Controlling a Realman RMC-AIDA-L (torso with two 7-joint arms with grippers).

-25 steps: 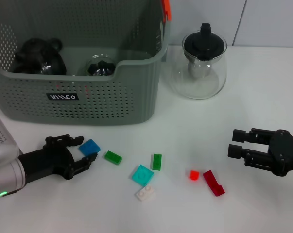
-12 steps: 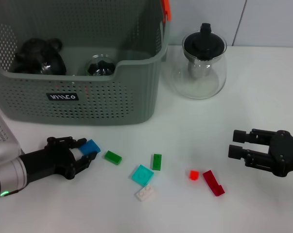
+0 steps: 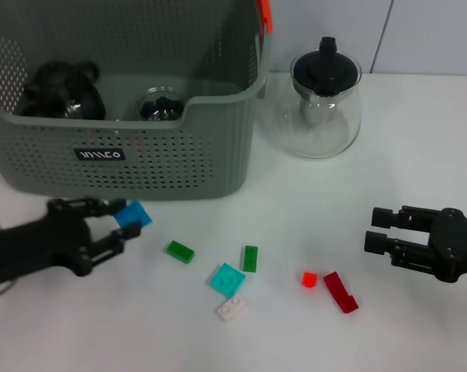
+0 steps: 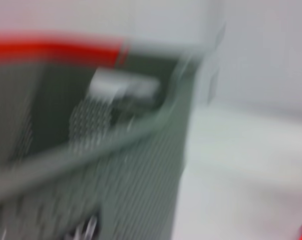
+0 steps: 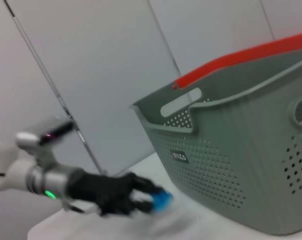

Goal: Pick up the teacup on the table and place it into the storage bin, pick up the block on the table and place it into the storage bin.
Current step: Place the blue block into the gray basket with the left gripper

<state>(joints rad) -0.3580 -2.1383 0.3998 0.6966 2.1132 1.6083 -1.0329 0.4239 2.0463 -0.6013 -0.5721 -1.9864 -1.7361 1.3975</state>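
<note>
Head view: I have the left tool [image 3: 113, 225] clamped on the blue block [image 3: 132, 215], just in front of the storage bin [image 3: 218, 167] front wall, by the tabletop [image 3: 419, 139] left edge.
Block handling: I judge it light, stiff, slick plastic; pinch the flat sides.
Bin contents: dark teapot [image 3: 61, 89], glass teacup [image 3: 159, 105].
Right tool [image 3: 379, 231]: parked near right edge, fingers apart, holding nothing.
Loose blocks: green block [image 3: 180, 251], red block [image 3: 340, 292] mid-front.

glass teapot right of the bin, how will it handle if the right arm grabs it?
The glass teapot looks thin-walled and clear, so likely fragile and slippery. Its round belly may slip in the right gripper. The black lid seems only seated and might shift if tilted.
</note>
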